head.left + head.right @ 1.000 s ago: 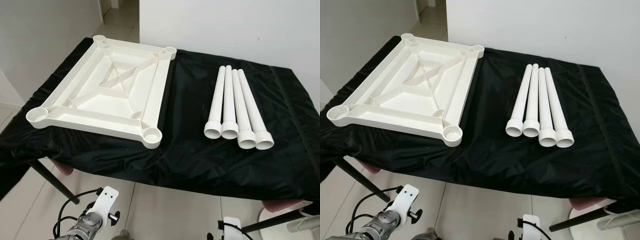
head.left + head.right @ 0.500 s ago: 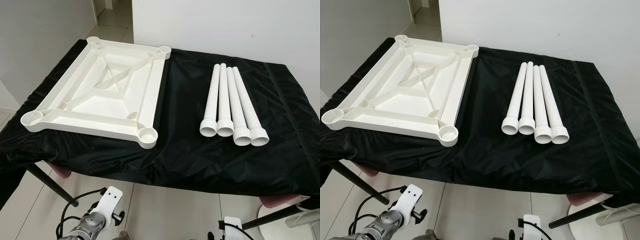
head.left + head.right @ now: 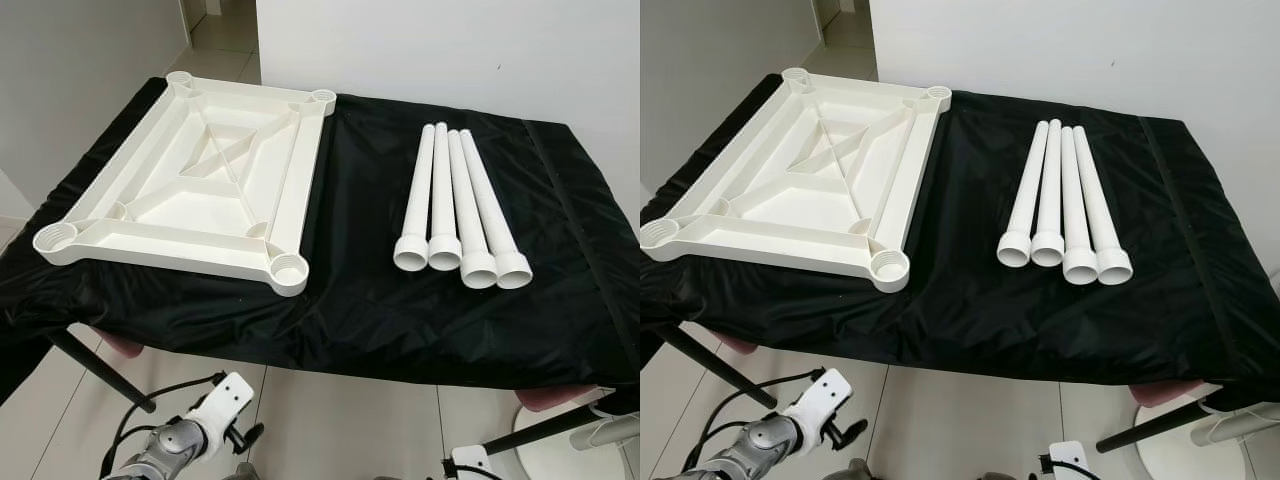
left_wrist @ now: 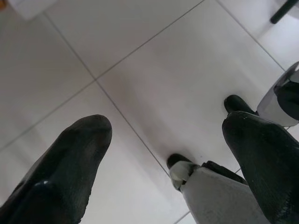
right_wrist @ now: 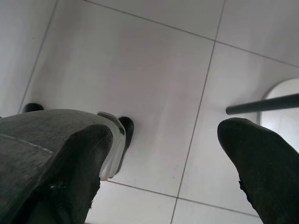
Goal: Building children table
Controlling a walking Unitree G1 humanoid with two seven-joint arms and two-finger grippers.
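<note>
A white plastic tabletop (image 3: 170,245) lies upside down on the left half of a table draped in black cloth (image 3: 360,270), with a round socket at each corner. Several white tube legs (image 3: 455,205) lie side by side on the right half, wide ends toward me. Both arms hang below the table's near edge: the left arm (image 3: 190,440) at the lower left, the right arm (image 3: 465,465) at the lower right. The left gripper (image 4: 166,128) and the right gripper (image 5: 166,133) are open over the floor tiles, holding nothing.
White walls stand behind and to the left of the table, with a doorway at the far left corner. Black table legs (image 3: 100,370) slant down to the tiled floor. A white round base (image 3: 570,450) sits on the floor at the lower right.
The camera has shifted, so the table sits a little further left and higher in the picture. Tabletop and legs lie as before. Both arms show about where they were in the frame.
</note>
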